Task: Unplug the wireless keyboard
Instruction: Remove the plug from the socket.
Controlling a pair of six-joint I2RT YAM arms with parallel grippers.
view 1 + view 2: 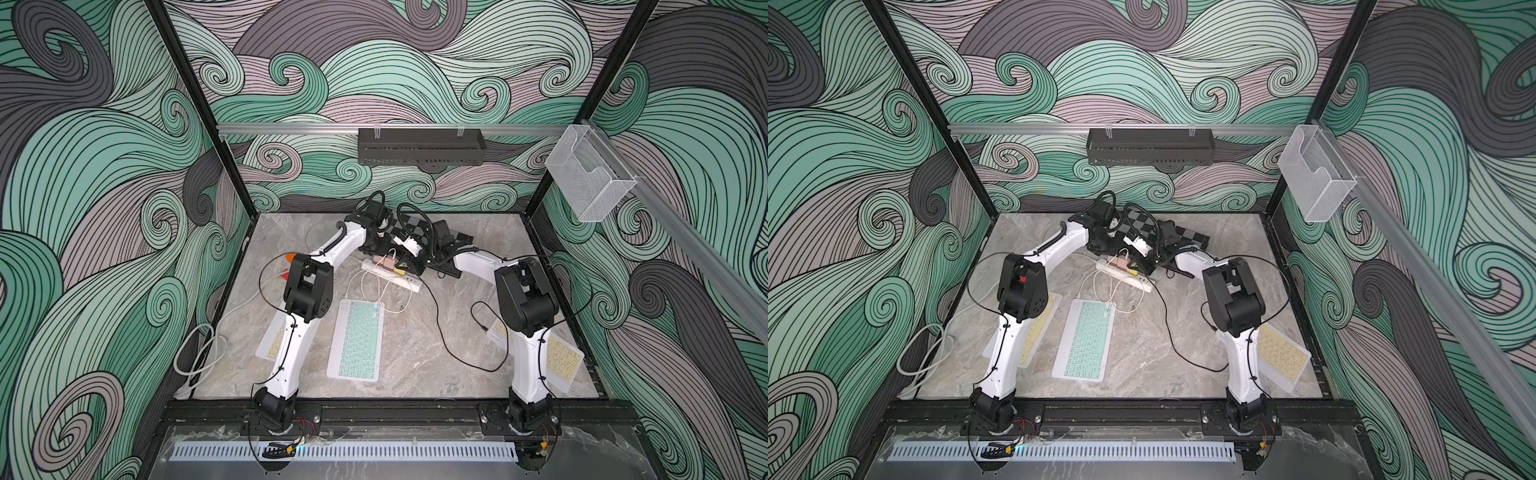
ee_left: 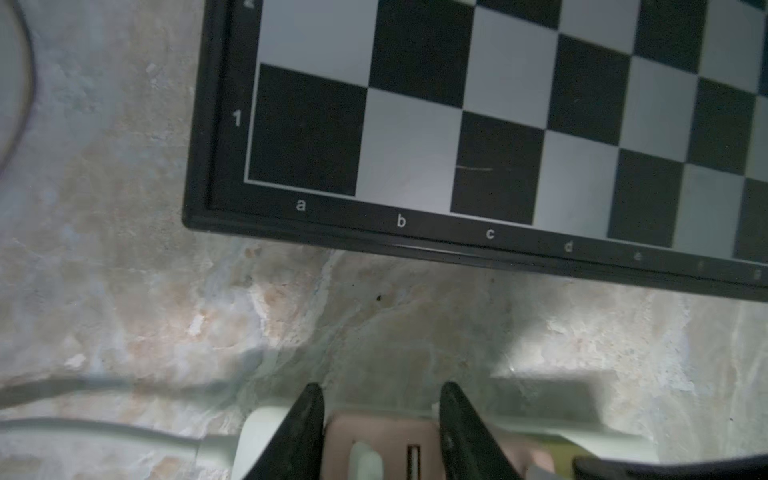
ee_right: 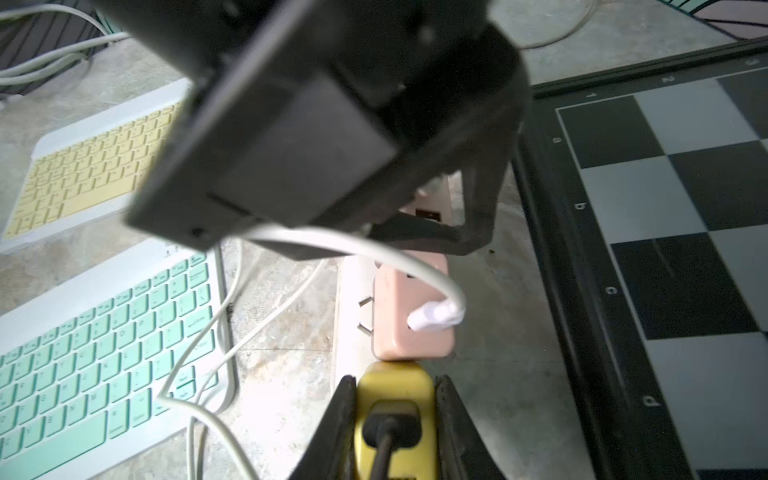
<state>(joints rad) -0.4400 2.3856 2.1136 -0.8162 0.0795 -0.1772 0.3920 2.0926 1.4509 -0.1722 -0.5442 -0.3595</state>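
Fingers of my left gripper bracket the pink charger at roughly half their spread. In the left wrist view each one lies against a side of the block, so I read it as closed on the charger. The charger rests on the white power strip, and in the right wrist view two empty socket slots show at its side. A white cable is plugged into its face and trails in loops across the marble table to the mint keyboard. That keyboard lies flat mid-table between my two arms, nearer the arm bases than the strip.

My right gripper is narrowly set and clamped on the yellow adapter, with a finger pressed to each flank. The adapter sits just beside the pink charger on the same strip, with a black lead running out of it. Behind the strip lies the chessboard, apart from both grippers.
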